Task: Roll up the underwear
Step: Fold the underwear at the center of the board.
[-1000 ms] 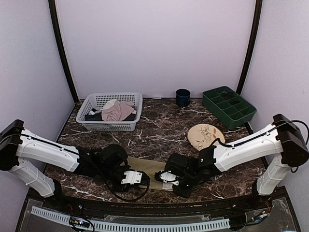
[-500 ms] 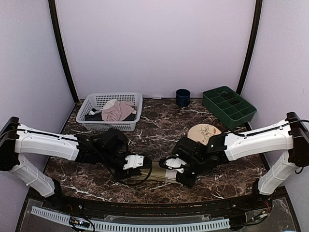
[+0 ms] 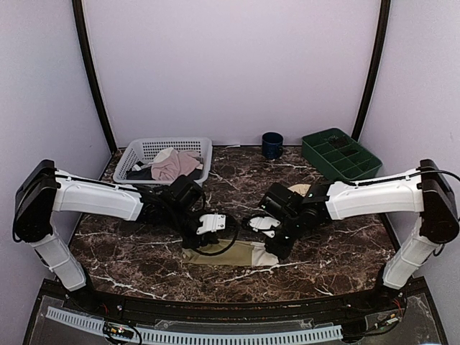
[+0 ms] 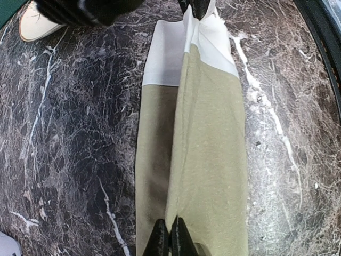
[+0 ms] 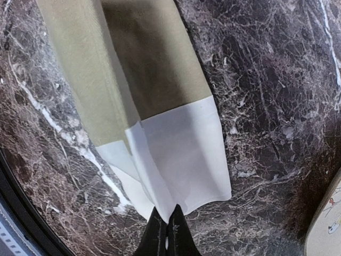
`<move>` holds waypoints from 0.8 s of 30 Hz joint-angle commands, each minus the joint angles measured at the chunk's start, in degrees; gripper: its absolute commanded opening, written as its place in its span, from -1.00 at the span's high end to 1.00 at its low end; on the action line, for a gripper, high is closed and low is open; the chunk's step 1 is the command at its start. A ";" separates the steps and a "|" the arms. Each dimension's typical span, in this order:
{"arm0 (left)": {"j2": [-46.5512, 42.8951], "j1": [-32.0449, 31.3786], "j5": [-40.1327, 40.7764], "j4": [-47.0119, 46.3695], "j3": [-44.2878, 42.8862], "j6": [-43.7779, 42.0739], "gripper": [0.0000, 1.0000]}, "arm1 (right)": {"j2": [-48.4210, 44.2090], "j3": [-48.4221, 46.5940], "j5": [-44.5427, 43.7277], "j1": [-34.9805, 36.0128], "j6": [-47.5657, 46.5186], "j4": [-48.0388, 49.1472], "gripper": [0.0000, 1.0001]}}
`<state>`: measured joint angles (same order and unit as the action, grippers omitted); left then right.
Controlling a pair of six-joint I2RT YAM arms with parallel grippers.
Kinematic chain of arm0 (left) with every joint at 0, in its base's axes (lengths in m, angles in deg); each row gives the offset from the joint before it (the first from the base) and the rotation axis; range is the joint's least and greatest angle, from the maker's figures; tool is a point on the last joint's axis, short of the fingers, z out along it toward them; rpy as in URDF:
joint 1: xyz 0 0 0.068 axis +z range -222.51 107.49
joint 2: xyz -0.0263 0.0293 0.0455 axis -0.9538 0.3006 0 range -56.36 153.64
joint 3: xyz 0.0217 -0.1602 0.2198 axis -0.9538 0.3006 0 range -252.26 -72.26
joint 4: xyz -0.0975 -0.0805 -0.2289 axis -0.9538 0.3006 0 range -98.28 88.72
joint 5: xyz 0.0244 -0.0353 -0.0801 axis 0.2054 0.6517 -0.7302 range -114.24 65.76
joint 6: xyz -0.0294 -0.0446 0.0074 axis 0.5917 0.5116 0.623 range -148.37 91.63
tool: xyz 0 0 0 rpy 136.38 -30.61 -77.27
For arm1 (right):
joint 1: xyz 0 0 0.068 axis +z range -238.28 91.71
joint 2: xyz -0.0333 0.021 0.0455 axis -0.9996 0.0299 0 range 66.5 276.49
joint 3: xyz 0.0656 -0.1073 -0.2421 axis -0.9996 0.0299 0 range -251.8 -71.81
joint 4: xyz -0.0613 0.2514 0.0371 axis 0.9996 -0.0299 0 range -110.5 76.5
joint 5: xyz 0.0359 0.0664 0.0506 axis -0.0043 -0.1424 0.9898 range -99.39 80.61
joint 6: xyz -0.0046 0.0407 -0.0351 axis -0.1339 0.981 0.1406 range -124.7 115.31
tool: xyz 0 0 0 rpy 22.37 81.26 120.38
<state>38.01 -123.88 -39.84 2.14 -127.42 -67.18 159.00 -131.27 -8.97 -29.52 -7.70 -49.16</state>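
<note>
The underwear (image 3: 226,254) lies as a long, narrow folded strip of olive-khaki cloth on the marble table, its cream waistband (image 5: 181,154) at the right end. My left gripper (image 3: 208,228) is shut on the raised fold edge at the olive end (image 4: 213,144), where the black fingertips (image 4: 170,234) pinch the cloth. My right gripper (image 3: 260,228) is shut on the waistband's bunched edge, pinched between its black fingertips (image 5: 166,226). Both grippers hold that edge slightly above the layer under it. The waistband's lettering is hidden.
A white basket (image 3: 162,188) at the back left holds a pale pink garment (image 3: 176,164) and a dark grey one (image 3: 140,172). A dark mug (image 3: 272,144) and a green divided tray (image 3: 357,180) stand at the back right. A round plate (image 3: 298,190) lies partly behind my right arm.
Both grippers have moved from the near edge toward the table's middle, carrying the pinched cloth edge with them. The underwear now lies farther in, as a narrower strip.
</note>
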 commanded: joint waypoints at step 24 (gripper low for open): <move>5.27 3.47 9.64 4.06 -9.21 16.05 0.24 | 5.73 -6.19 -8.01 -9.15 5.99 -5.00 0.41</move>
<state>48.30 -121.54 -35.05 3.16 -135.24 -61.41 166.89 -135.11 -13.34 -35.82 -5.78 -52.59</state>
